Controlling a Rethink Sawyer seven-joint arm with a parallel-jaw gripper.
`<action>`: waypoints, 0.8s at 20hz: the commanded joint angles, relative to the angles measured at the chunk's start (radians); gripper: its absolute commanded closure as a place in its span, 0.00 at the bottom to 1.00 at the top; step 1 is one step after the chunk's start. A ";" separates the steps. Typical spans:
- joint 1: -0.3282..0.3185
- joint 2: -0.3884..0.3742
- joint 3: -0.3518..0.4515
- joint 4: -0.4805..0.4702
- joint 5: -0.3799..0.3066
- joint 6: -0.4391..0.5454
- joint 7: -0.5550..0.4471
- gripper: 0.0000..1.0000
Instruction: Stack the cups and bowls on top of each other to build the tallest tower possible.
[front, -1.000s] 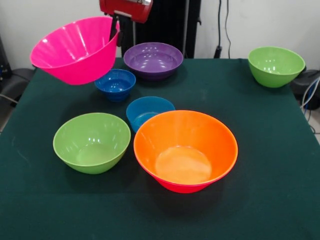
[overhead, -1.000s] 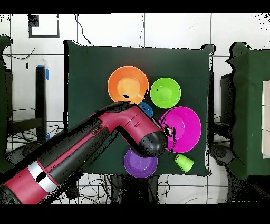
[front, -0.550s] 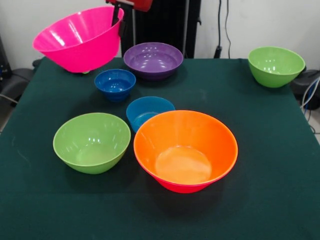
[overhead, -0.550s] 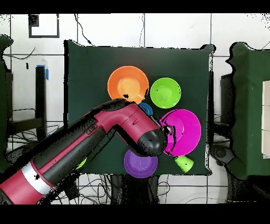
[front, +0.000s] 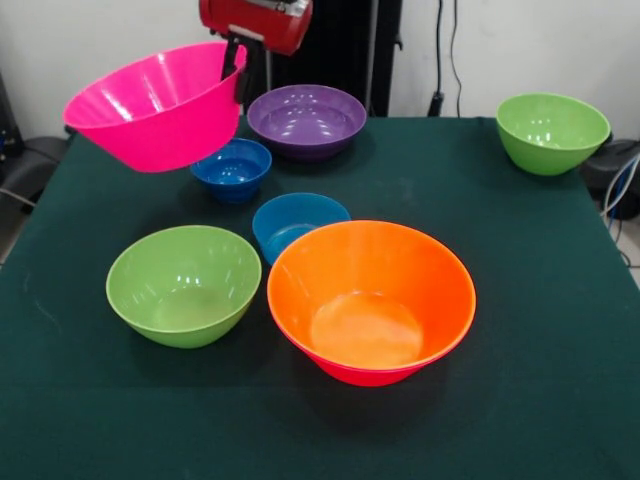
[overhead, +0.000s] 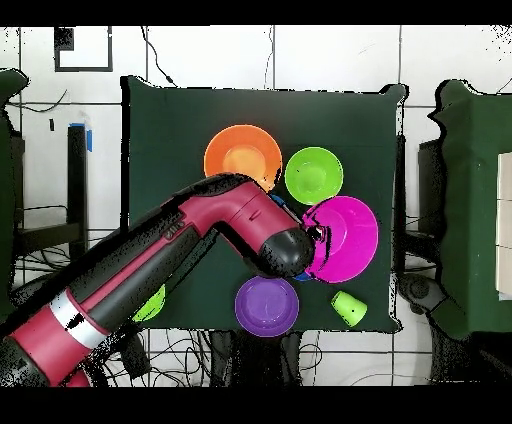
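We see the claw (front: 238, 62) clamped on the rim of the pink bowl (front: 155, 105), tilted in the air at upper left, above the surface (front: 540, 330).

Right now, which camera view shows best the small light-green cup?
The overhead view. There the light-green cup lies on the table near its edge, beside the purple bowl and below the lifted pink bowl. The front view does not show it at all; the pink bowl seems to hide it.
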 joint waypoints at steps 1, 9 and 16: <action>-0.059 0.148 -0.017 -0.152 0.180 -0.029 0.383 1.00; -0.069 0.216 -0.116 -0.202 0.274 -0.048 0.385 1.00; -0.142 0.355 -0.391 -0.232 0.536 -0.172 0.426 1.00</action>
